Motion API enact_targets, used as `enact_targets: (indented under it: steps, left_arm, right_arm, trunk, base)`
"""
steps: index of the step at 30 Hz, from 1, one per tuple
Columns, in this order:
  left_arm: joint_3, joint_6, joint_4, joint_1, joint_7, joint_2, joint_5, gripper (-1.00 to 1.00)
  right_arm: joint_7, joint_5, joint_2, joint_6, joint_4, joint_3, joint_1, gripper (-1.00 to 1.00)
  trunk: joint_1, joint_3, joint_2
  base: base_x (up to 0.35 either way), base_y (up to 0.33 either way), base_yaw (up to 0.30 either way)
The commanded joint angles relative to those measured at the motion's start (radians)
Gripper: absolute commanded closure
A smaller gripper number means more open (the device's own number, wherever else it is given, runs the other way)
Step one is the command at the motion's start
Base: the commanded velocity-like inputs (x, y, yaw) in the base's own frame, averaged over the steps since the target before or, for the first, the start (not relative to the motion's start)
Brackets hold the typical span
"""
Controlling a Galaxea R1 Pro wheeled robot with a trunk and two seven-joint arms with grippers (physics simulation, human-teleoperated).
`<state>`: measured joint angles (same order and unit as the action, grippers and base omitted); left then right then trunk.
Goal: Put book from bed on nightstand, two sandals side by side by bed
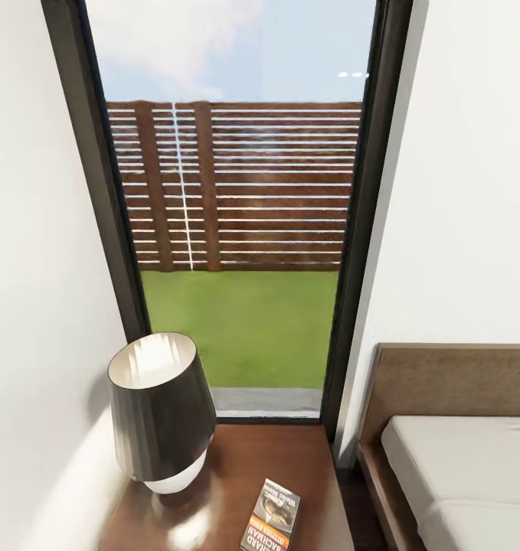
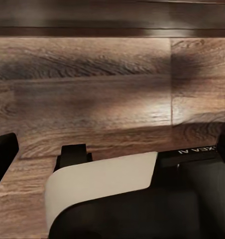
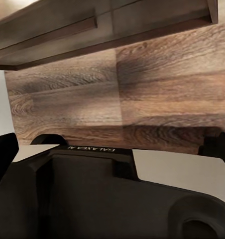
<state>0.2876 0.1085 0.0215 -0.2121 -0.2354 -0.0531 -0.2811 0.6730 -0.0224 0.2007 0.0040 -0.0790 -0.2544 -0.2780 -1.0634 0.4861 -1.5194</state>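
In the left wrist view the left gripper shows as two dark fingertips at the frame's opposite edges, one fingertip and the other far across from it, so the jaws stand spread wide with nothing between them. The right gripper looks the same in the right wrist view: dark tips at both edges, jaws parted wide, holding nothing. Both cameras look past the robot's own dark and white body at the wood-plank floor, with a dark wooden furniture edge running above the planks (which piece of furniture it is, I cannot tell).

In the head view the nightstand fills the gap between the white wall and the bed, its back edge against the tall dark-framed window. Only a narrow strip of floor separates the surface's edge from the bed's dark wooden frame. A lamp with a dark shade and white base takes up the surface's wall side; the rest of the top is open glossy wood.

The book lies flat on the nightstand, near its front edge on the bed side, just beside the lamp's base but apart from it, cover up with its orange band showing. How it lies relative to either pair of jaws cannot be told.
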Motion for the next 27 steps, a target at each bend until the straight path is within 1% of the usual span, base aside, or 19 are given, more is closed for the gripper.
enact_targets:
  steps: [1, 20, 27]
  left_arm:
    - [0.009, 0.003, 0.000, 0.003, 0.000, -0.001, -0.012, -1.00]
    - [0.012, 0.004, 0.003, 0.010, 0.007, -0.003, -0.014, -1.00]
    - [0.011, 0.005, 0.001, 0.010, 0.006, 0.004, -0.013, -1.00]
  right_arm:
    - [0.002, -0.002, 0.001, 0.001, -0.003, -0.007, -0.001, -1.00]
    - [0.002, -0.002, 0.001, 0.001, -0.002, -0.008, -0.001, -1.00]
    - [0.002, -0.001, 0.000, -0.001, -0.001, -0.008, -0.001, -1.00]
  trunk:
    - [0.000, 0.001, -0.001]
    - [0.000, 0.001, -0.001]
    - [0.000, 0.001, -0.001]
  base:
    - [0.000, 0.000, 0.000]
    - [0.000, 0.000, 0.000]
    - [0.000, 0.000, 0.000]
